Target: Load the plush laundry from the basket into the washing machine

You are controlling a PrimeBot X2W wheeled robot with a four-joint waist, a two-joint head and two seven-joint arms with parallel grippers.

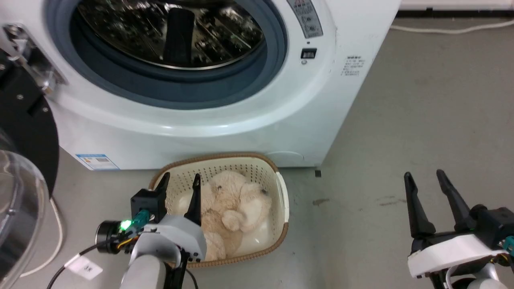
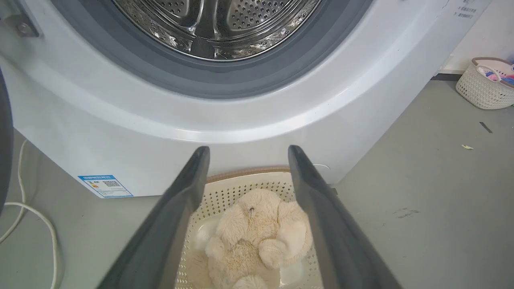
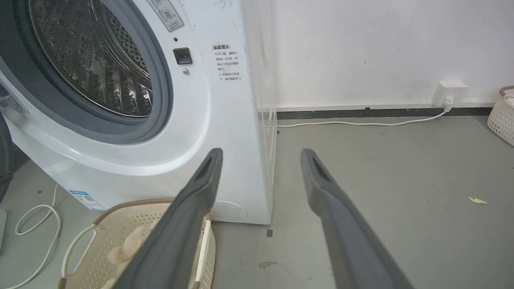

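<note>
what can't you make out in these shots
Plush laundry: head view, its lower left side hidden behind the left gripper.
Basket floor: mostly covered by the plush in head and left wrist views.
Washing machine drum: upper part cut off by the top edge in every view.
Printed notice on its front: too small to read, head view.
Machine door: cut by the left edge, head view.

A white cable (image 3: 361, 123) runs along the grey floor (image 3: 401, 180) to a wall socket (image 3: 451, 91) near a hamper (image 3: 502, 120).
</note>
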